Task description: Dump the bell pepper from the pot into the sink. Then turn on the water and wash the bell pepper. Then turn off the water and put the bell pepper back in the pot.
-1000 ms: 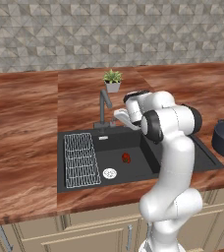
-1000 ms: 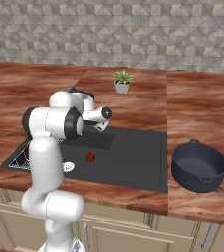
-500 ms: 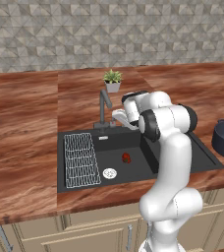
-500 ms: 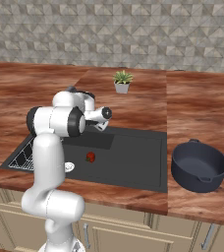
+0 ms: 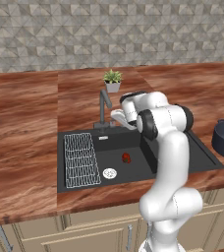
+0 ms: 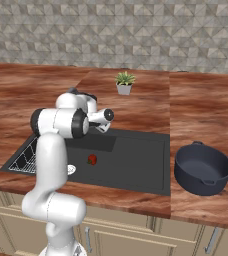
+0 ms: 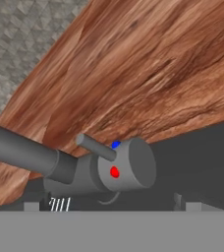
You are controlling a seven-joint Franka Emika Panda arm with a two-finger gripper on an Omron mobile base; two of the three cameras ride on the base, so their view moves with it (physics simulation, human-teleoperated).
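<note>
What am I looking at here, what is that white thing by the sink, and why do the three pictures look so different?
It is a simulated kitchen. The white thing is a robot arm. Two pictures come from cameras behind it, left and right. The third comes from a camera on its hand, close to the grey faucet. Its gripper is open and holds nothing. A small red bell pepper lies in the black sink, beside a wire rack. The dark blue pot sits on the wooden counter, right of the sink. A potted plant stands behind.

Arm bent forward, hand (image 7: 106, 204) level, fingers spread wide, holding nothing.
</note>
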